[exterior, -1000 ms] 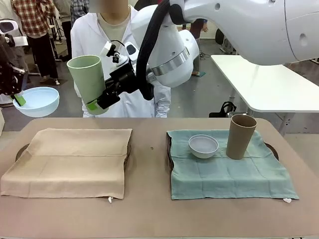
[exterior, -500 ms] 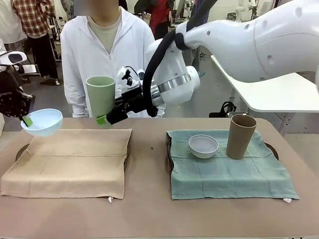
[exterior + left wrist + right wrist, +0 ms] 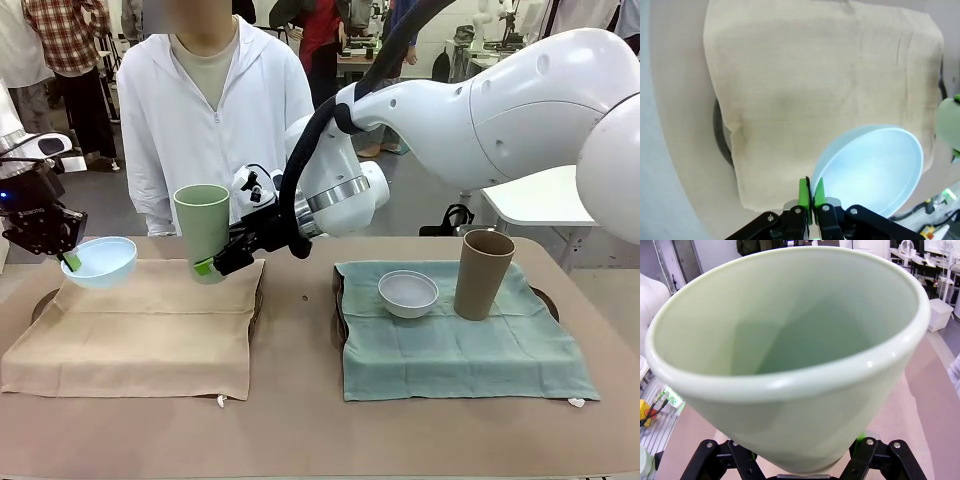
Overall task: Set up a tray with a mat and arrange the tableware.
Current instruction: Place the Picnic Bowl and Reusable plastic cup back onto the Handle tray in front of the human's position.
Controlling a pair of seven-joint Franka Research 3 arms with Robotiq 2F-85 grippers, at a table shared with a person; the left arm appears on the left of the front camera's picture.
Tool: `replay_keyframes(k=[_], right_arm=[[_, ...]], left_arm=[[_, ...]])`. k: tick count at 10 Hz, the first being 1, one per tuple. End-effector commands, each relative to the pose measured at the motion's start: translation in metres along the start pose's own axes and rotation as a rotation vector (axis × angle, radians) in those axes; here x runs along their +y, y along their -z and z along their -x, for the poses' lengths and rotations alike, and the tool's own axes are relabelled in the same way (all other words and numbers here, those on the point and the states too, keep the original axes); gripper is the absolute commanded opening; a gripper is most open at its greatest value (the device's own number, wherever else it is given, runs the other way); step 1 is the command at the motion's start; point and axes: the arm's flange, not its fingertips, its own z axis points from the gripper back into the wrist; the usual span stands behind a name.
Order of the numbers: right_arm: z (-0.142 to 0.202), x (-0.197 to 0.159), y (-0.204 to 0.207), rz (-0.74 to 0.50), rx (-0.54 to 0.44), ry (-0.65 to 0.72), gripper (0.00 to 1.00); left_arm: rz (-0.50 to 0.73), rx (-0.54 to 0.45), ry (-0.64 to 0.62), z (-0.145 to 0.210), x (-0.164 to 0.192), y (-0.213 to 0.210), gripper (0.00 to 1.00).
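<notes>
Reaching across the middle in the front view, the right gripper (image 3: 212, 264) clamps the base of the light green cup (image 3: 203, 230), which stands nearly upright above the far right corner of the beige mat (image 3: 140, 325). The left gripper (image 3: 68, 259) pinches the near rim of the pale blue bowl (image 3: 100, 262) over that mat's far left corner; whether the bowl touches the cloth is hard to tell. Well to the right gripper's right, the greyish-white bowl (image 3: 408, 293) and brown cup (image 3: 483, 273) stand on the green mat (image 3: 455, 345).

In the left wrist view, the green fingertips (image 3: 803, 192) close narrowly on the bowl's (image 3: 874, 167) rim, the mat (image 3: 815, 85) beyond.

In the right wrist view, the cup (image 3: 790, 355) sits between the fingers, mouth toward the camera.
</notes>
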Motion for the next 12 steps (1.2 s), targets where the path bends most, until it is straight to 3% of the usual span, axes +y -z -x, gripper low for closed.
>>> replay_keyframes(k=[1,9,12], right_arm=[[-0.003,0.001,-0.003,0.003,-0.003,-0.003,0.80],[0.049,-0.041,0.027,-0.017,0.013,0.031,0.80],[0.056,-0.049,0.038,-0.034,0.019,0.031,0.80]], left_arm=[[-0.002,-0.015,0.008,0.005,-0.003,-0.012,0.04],[-0.008,0.032,0.005,-0.023,0.005,0.053,0.04],[0.007,0.002,-0.001,-0.036,0.001,0.066,0.04]])
